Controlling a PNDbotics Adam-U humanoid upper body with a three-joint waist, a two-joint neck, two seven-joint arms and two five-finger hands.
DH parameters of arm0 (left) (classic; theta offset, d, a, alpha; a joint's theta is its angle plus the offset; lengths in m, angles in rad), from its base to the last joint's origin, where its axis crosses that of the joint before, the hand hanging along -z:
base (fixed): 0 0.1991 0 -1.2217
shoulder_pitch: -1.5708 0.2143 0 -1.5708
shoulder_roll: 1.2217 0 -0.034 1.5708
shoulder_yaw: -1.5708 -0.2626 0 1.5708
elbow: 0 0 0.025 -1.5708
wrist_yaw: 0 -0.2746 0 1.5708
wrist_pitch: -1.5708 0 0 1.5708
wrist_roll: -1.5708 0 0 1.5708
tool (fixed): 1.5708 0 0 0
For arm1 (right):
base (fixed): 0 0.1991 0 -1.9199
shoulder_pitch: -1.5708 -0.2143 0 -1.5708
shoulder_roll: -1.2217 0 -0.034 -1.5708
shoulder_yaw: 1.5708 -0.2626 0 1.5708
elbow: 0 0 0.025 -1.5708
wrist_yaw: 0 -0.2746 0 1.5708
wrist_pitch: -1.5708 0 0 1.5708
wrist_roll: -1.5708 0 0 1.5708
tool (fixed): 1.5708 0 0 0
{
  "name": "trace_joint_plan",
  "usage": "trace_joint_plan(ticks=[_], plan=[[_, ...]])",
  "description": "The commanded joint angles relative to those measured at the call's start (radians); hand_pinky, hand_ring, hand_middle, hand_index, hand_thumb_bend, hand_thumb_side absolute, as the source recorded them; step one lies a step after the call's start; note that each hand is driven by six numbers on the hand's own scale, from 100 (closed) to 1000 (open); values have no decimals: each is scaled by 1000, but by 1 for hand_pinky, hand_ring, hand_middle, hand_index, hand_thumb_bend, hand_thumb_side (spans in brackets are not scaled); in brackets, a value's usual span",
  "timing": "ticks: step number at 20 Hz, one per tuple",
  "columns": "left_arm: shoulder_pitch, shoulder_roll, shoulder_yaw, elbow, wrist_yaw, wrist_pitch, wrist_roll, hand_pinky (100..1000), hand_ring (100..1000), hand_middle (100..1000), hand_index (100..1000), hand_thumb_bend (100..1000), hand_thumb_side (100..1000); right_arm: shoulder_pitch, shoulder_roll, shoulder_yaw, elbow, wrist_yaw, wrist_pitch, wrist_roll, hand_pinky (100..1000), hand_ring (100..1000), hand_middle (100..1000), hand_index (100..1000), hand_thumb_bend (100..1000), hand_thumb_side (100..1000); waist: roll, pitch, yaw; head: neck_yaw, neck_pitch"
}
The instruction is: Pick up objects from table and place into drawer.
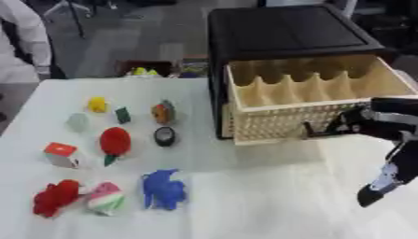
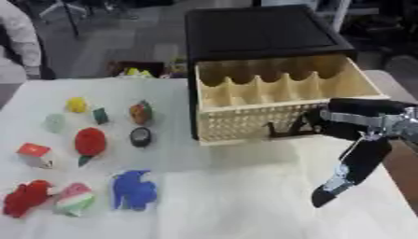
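Several small objects lie on the left half of the white table (image 1: 245,205): a yellow one (image 1: 97,104), a small green one (image 1: 122,115), a pale one (image 1: 78,121), an orange-grey one (image 1: 163,112), a black round one (image 1: 165,136), a red strawberry shape (image 1: 115,141), a white cube with an orange top (image 1: 62,154), a red lump (image 1: 55,197), a pink-green ball (image 1: 106,198) and a blue figure (image 1: 163,189). The wooden drawer (image 1: 282,123) stands pulled out of the black cabinet (image 1: 286,28), its compartments bare. My right hand (image 2: 355,123) is in the air in front of the drawer, clear of its dark handle (image 2: 277,130).
A dark box (image 1: 147,69) with coloured items sits behind the table's far edge. The cabinet and the drawer fill the right rear of the table. Bare tabletop lies in front of the drawer and between it and the objects.
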Motion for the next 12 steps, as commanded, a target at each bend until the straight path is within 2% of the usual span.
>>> trace_joint_plan(ticks=[1,12], plan=[[-14,31,9,-17,-2,-1,5,416,567,620,758,100,1000,3,-40,-15,-21,-8,4,2,100,100,100,804,936,481,-1,-12,-2,6,-15],[-15,33,10,-17,-4,0,8,416,567,620,757,100,1000,40,-44,-28,-39,-14,5,8,100,100,100,801,929,478,-2,-12,-9,12,-17]])
